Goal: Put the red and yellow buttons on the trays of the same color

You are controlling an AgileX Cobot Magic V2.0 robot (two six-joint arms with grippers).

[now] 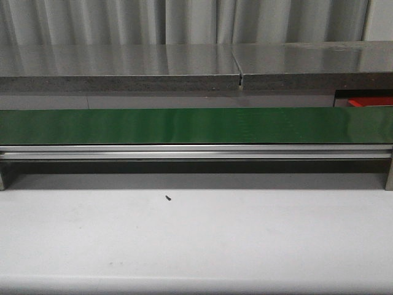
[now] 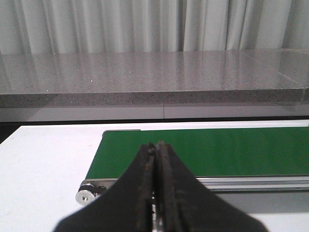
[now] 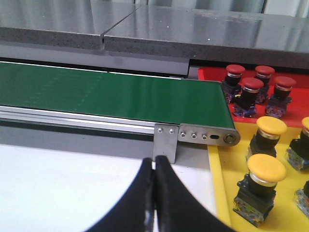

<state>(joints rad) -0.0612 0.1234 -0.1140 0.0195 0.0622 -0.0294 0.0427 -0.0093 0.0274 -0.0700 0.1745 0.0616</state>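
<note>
In the right wrist view, several red buttons [image 3: 251,89] stand on the red tray [image 3: 207,73] past the belt's end. Several yellow buttons [image 3: 265,169] stand on the yellow tray [image 3: 223,179] beside it. My right gripper [image 3: 154,163] is shut with nothing in it, above the white table next to the yellow tray's edge. My left gripper [image 2: 155,147] is shut and empty too, in front of the green conveyor belt [image 2: 203,151] near its other end. Neither gripper shows in the front view, where a sliver of the red tray [image 1: 370,101] appears at far right.
The green belt [image 1: 196,125] runs across the table on an aluminium frame [image 1: 196,152]. A grey stone counter [image 1: 184,64] lies behind it. A small dark speck [image 1: 167,197] lies on the white table. The belt's end bracket [image 3: 164,140] stands just beyond my right fingertips.
</note>
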